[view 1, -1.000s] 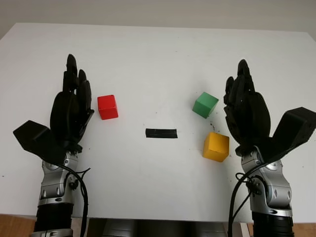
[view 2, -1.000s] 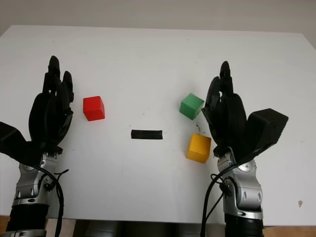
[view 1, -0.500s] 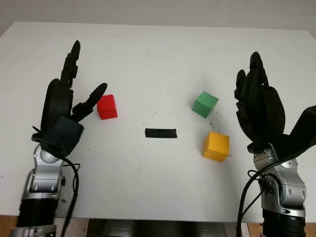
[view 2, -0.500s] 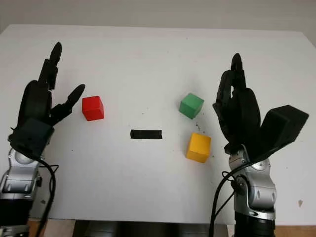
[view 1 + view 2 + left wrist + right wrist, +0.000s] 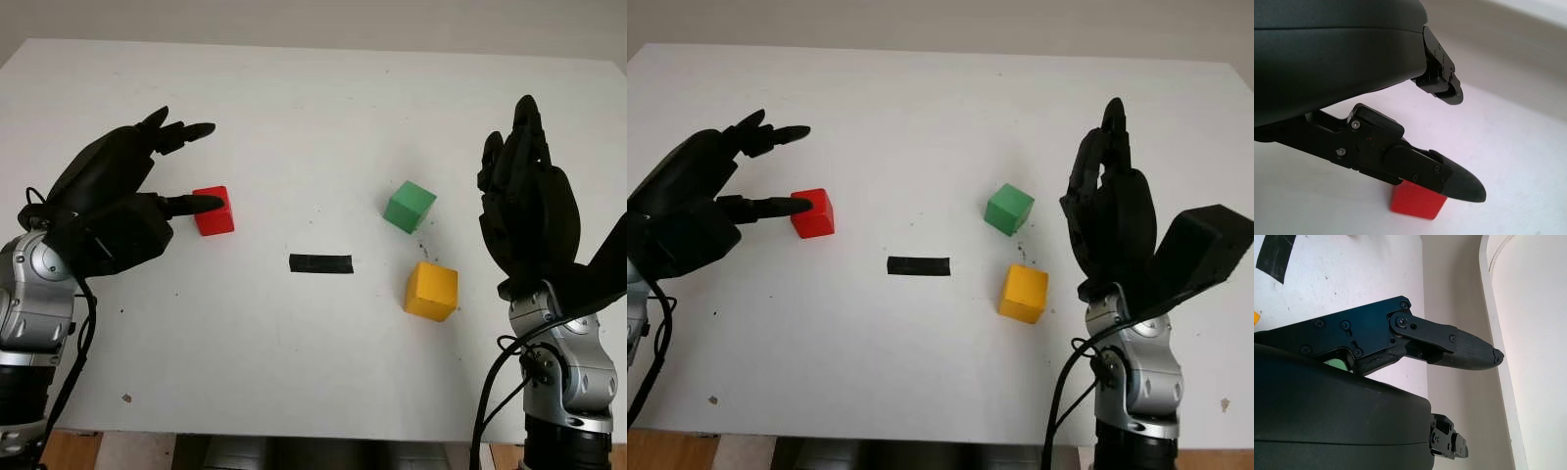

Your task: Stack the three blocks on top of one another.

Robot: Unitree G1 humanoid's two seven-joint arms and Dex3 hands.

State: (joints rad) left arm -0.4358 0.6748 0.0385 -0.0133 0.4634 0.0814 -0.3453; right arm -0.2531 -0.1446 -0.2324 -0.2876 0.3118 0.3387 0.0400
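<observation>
One of the left hand's (image 5: 118,211) fingers (image 5: 196,203) is reaching the red block (image 5: 214,211) at centre-left of the white worktop (image 5: 313,88); the hand is open, now turned sideways rather than upright as earlier. At the right edge, the right hand (image 5: 529,220) is standing upright, open, having drifted farther from the green block (image 5: 409,207) and yellow block (image 5: 431,291).
</observation>
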